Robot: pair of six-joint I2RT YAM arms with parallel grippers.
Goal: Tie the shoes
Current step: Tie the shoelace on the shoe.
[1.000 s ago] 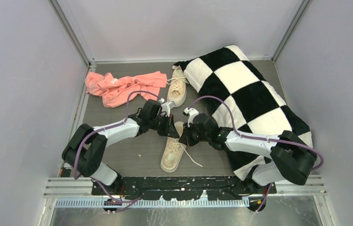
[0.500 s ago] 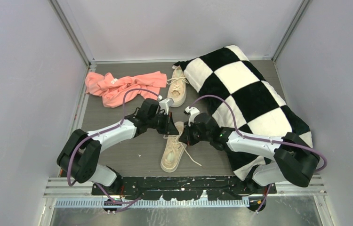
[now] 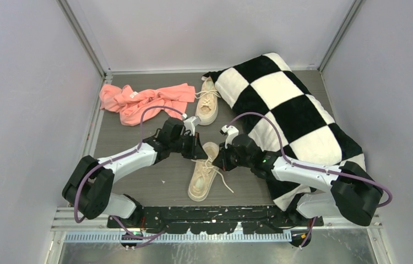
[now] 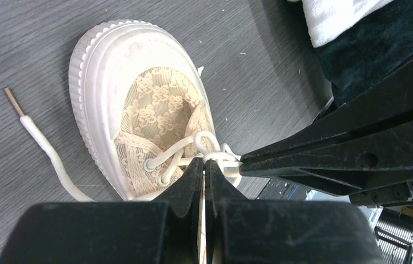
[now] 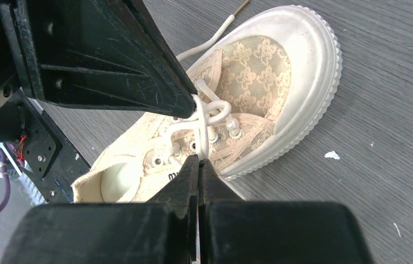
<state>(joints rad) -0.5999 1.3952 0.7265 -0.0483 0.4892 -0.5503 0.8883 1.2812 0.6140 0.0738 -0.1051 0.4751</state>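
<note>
Over the last second both arms had swung their elbows outward, the left one sliding toward the left wall and the right one reaching further across the black-and-white checkered pillow. Meanwhile the left gripper and right gripper stayed low over the nearer beige canvas sneaker with a thick pale sole, the right one drawing a little away from its partner. That sneaker lay with its toe pointing away from the arm bases, in the middle of the grey tabletop, under the two grippers. In the left wrist view the left gripper had its fingers pressed together on a strand of the cream lace where it formed a small loop over the upper eyelets. The other gripper's fingers came in from the right to nearly the same spot. In the right wrist view the right gripper was likewise pinched on a strand leading up to that loop. The slight parting looked like the start of a pull in opposite directions, which would cinch a crossing rather than finish a bow; the loop was loose. One lace end trailed free on the tabletop. The second beige sneaker sat at the far side, against the pillow and just beside the crumpled pink cloth, its lacing too small to judge, so most of the task seemed left to do.
</note>
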